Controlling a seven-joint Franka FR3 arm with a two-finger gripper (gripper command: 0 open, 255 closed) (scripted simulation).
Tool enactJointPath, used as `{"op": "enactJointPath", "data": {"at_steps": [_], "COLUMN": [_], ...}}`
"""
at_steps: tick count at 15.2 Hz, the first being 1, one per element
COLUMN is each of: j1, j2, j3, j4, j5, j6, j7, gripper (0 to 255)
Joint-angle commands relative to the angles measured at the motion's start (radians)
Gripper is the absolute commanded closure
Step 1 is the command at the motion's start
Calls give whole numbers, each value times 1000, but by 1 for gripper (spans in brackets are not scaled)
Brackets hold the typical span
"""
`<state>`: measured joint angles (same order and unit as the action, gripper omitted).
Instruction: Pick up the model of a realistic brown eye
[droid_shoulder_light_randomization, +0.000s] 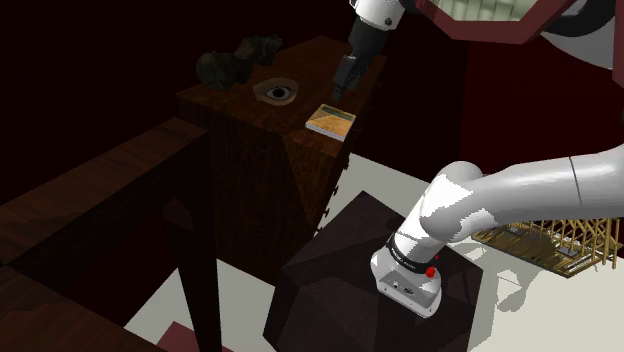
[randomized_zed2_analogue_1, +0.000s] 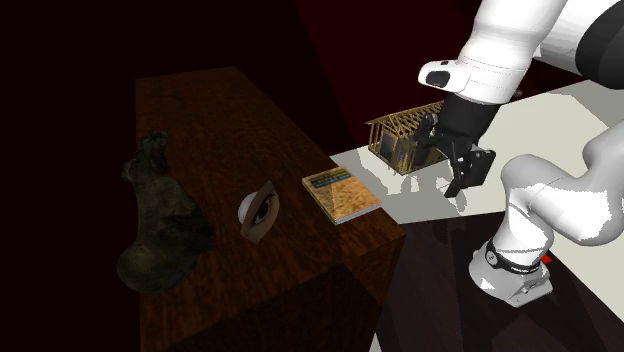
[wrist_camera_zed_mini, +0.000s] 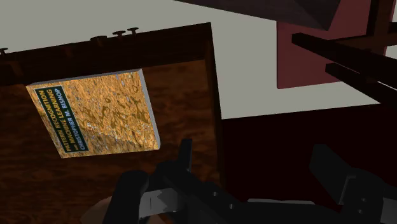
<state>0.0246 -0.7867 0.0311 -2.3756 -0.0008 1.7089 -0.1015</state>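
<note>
Eye model (randomized_zed2_analogue_1: 260, 210) sits on the dark wooden table (randomized_zed2_analogue_1: 215, 105), between the dark figurine (randomized_zed2_analogue_1: 160, 225) and the book (randomized_zed2_analogue_1: 341, 194). Gripper (droid_shoulder_light_randomization: 338, 92) hangs open over the book (table's edge), so I'd shift across, centre, then drop.

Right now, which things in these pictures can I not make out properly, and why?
Dark figure, second exterior view: dimness hides its details.
Eye model, shoulder view: too small to judge the iris colour.
Wooden frame house, shoulder view: the arm covers its upper part.
Book, shoulder view: cover text too small to read.
</note>
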Motion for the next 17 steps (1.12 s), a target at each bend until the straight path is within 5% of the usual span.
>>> {"op": "enactJointPath", "data": {"at_steps": [1, 17], "j1": [0, -35], "j2": [0, 609], "j3": [0, -191], "j4": [0, 383], "j5": [0, -31], "j6": [0, 148], "j7": [0, -308], "gripper": [0, 0]}}
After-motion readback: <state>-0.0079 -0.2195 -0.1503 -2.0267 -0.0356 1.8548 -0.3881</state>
